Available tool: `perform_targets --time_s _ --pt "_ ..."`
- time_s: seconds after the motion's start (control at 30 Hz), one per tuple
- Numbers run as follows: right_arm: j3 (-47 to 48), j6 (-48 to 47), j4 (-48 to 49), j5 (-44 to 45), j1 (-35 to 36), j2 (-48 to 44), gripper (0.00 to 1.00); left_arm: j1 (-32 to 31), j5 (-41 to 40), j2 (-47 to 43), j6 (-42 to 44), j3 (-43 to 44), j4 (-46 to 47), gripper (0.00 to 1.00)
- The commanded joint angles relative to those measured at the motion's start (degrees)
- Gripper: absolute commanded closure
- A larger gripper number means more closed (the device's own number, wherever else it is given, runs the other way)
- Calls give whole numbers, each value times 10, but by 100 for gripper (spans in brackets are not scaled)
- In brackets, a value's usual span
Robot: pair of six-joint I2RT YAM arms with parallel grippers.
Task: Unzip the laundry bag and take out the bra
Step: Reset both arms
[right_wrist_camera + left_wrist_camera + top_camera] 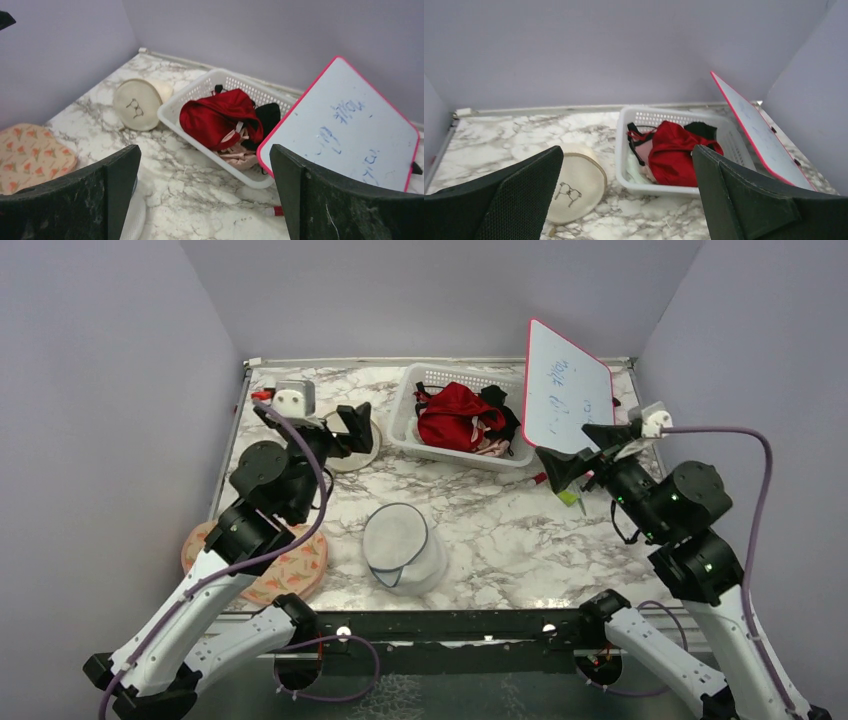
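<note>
- Plainly, the left tool (pixel 345 432) and the right tool (pixel 585 448) both gape wide, gripping nothing.
- The laundry bag (pixel 403 548) stands on the counter (pixel 500 530) near its front edge, apart from both.

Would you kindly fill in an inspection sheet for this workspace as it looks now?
Surface: marble-pattern table, no spills seen.
Job's things: laundry bag upright near the front edge, between the arms; zip state unclear; no bra identifiable.
Clutter: basket holding red and black garments; cream round case; peach pouch; tilted whiteboard; marker.
Grippers: left gripper open, empty; right gripper open, empty.
Cables: purple cables run along each arm.
Surroundings: plain walls on three sides.
</note>
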Motion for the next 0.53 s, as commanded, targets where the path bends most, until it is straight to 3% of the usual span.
perform_targets --time_s 0.0,0.5 --pt "19 2 32 51 3 -42 0 4 -55 -37 64 29 26 1" --pt "29 38 55 114 3 -32 0 4 -50 -70 54 20 -35 1"
